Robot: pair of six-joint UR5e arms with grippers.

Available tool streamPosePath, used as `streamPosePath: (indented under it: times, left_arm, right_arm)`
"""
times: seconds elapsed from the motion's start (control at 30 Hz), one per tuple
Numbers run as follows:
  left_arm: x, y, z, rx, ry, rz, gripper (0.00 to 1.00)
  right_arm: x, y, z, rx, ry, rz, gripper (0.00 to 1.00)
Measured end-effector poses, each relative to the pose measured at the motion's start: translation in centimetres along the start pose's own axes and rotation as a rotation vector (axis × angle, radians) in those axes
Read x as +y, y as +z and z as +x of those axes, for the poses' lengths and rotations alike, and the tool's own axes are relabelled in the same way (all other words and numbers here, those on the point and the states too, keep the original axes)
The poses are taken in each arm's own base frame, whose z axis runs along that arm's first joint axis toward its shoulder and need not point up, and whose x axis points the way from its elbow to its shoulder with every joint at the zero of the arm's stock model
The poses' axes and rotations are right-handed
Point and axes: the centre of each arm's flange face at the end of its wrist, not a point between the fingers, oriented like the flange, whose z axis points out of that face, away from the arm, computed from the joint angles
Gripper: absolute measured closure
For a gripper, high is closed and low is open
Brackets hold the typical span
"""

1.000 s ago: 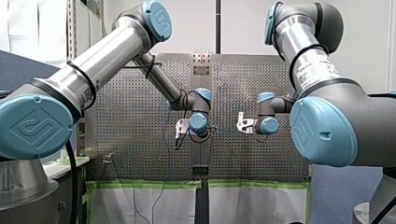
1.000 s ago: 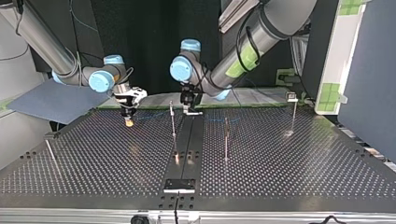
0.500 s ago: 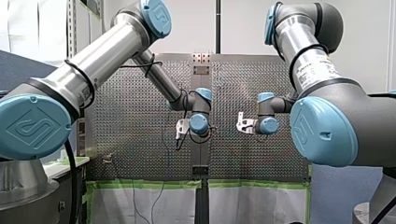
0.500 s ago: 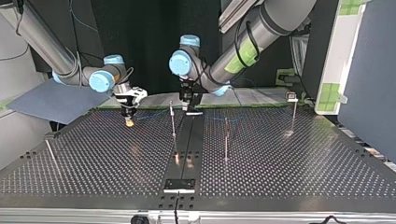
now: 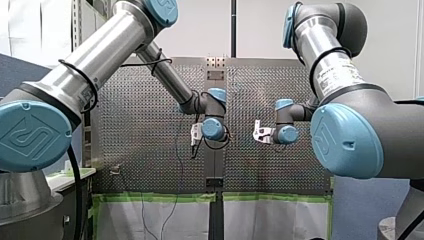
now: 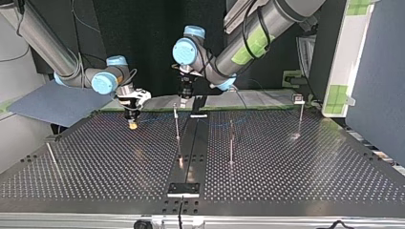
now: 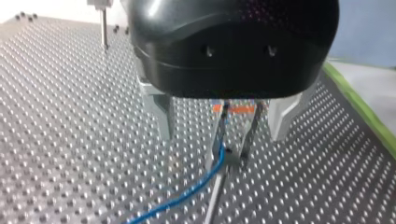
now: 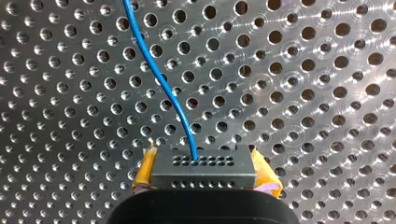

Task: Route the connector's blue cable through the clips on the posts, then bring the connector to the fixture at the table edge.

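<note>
The right gripper pinches the connector between yellow pads, over the perforated table at the top view's left; the blue cable trails away. The left gripper hangs spread over that cable.

Perforated metal table; thin posts upright, dark centre strip, blue cable over surface.

I log blue cable, dark grey connector with rows of small holes, yellow pads, silver perforated table, green tape at its edge, silver arms, light-blue caps.
</note>
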Motion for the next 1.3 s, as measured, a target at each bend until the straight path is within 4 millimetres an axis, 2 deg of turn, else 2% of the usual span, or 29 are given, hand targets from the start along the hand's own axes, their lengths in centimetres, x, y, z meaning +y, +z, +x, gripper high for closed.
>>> streamPosePath:
  times: [0.4,1.3]
  left_arm:
    - [-1.5,-1.5,0.3,0.022,0.011,0.04,0.0]
    - [-1.3,-1.8,0.5,0.039,-0.026,0.021,0.0]
  right_arm:
    - [-0.3,0.0,-0.1,-0.004,0.0,0.004,1.0]
    - [-0.3,0.0,-0.1,-0.002,0.0,0.008,1.0]
